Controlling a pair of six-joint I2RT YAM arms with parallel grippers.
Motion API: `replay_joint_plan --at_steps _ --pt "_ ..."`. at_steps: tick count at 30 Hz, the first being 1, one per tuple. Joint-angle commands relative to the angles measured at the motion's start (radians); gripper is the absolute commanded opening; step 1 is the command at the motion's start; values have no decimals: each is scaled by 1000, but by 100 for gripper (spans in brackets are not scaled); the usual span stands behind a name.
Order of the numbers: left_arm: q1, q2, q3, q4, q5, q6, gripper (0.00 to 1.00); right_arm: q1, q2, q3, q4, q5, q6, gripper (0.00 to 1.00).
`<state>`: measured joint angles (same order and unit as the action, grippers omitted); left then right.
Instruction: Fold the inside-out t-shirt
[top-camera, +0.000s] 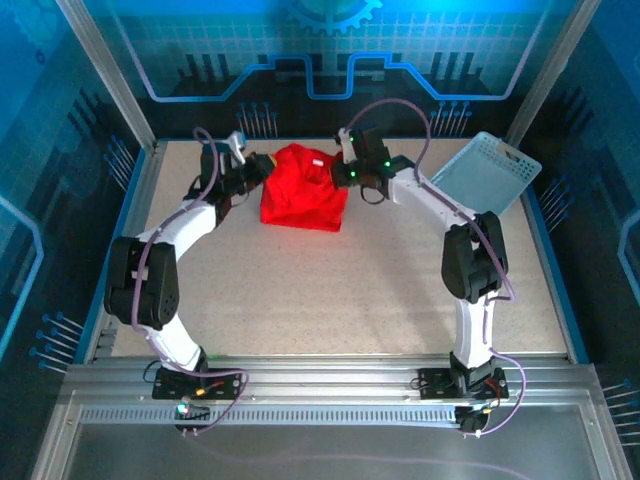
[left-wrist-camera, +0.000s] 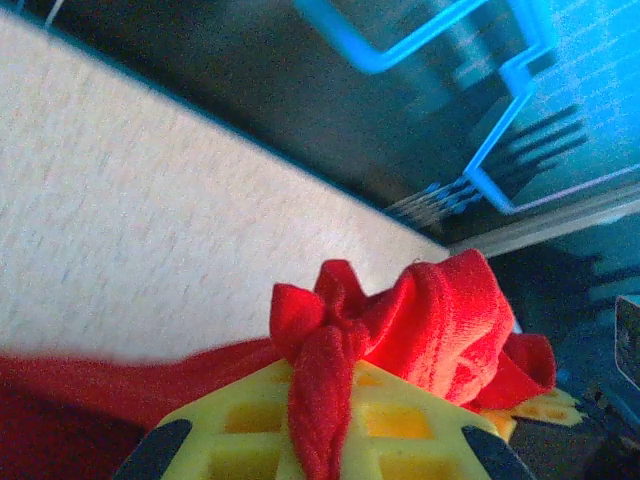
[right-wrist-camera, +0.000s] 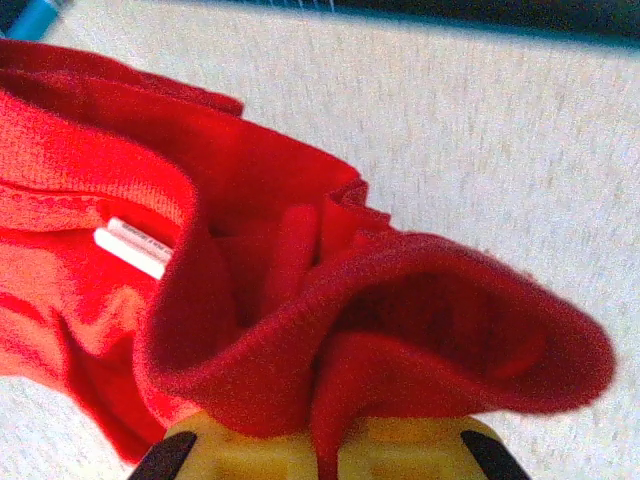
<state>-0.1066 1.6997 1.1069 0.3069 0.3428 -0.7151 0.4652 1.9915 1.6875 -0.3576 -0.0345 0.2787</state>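
Observation:
The inside-out t-shirt (top-camera: 303, 190) is a bright red bundle near the far middle of the table, stretched between both arms. My left gripper (top-camera: 258, 170) holds its left side; in the left wrist view a pinched fold of red cloth (left-wrist-camera: 325, 385) runs down between the yellow fingers (left-wrist-camera: 240, 420), which are shut on it. My right gripper (top-camera: 343, 170) holds the right side; in the right wrist view bunched red cloth (right-wrist-camera: 330, 370) is clamped between its yellow fingers (right-wrist-camera: 410, 450). A white label (right-wrist-camera: 132, 245) shows inside the shirt.
A light blue mesh basket (top-camera: 487, 172) leans at the far right corner of the table. The speckled tabletop (top-camera: 330, 290) stretches toward the arm bases. Blue rails edge the table's left and right sides.

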Motion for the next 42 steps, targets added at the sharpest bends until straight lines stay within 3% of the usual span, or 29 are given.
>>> replay_joint_plan --at_steps 1,11,17,22,29,38,42 --pt "9 -111 -137 178 62 -33 0 20 -124 -118 116 -21 -31 0" --pt "-12 -508 -513 158 28 -65 0 143 -401 -477 186 46 -11 0" --pt "-107 -721 -687 4 -58 -48 0 240 -497 -634 186 107 2 0" --pt "-109 -812 -640 -127 -106 -25 0 239 -555 -594 116 159 1 0" --pt "-111 -840 -472 -218 -132 37 0 230 -639 -480 38 135 -29 0" --pt "-165 -979 -489 -242 -70 0 0 245 -844 -585 -6 87 -1 0" --pt "-171 -933 -467 -253 -89 10 0 232 -820 -566 -23 112 -4 0"
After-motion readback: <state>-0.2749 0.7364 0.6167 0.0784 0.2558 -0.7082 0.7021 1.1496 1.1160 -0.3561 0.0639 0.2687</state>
